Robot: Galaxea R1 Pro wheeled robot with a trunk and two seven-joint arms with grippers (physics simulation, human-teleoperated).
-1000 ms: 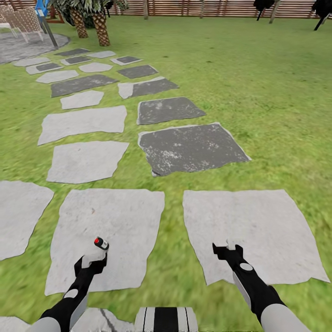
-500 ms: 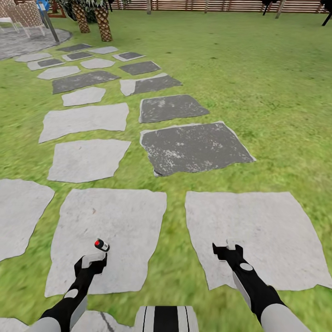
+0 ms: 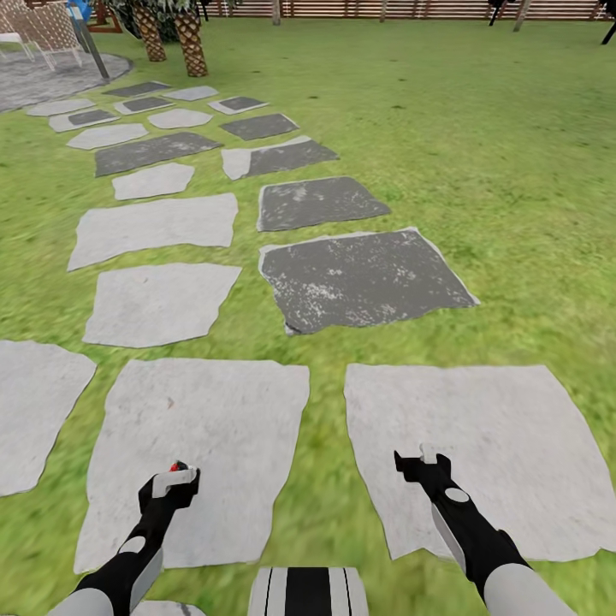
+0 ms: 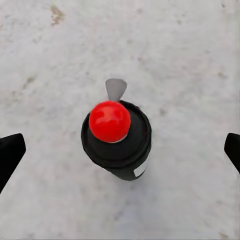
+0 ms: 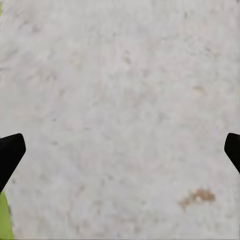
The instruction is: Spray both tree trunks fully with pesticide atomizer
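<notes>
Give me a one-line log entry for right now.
phase: pre-grasp | left gripper: open, centred over pesticide atomizer | atomizer: upright on pale slab, not gripped | right gripper: open, empty

light: bright, even, flat | shadows: almost none | blur: soft grass, far edges smeared

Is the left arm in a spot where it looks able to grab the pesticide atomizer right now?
Probably yes. The left gripper hangs open right over the pesticide atomizer, which stands upright on a pale stone slab. The fingers sit wide on either side, with nothing between them and the bottle.
</notes>
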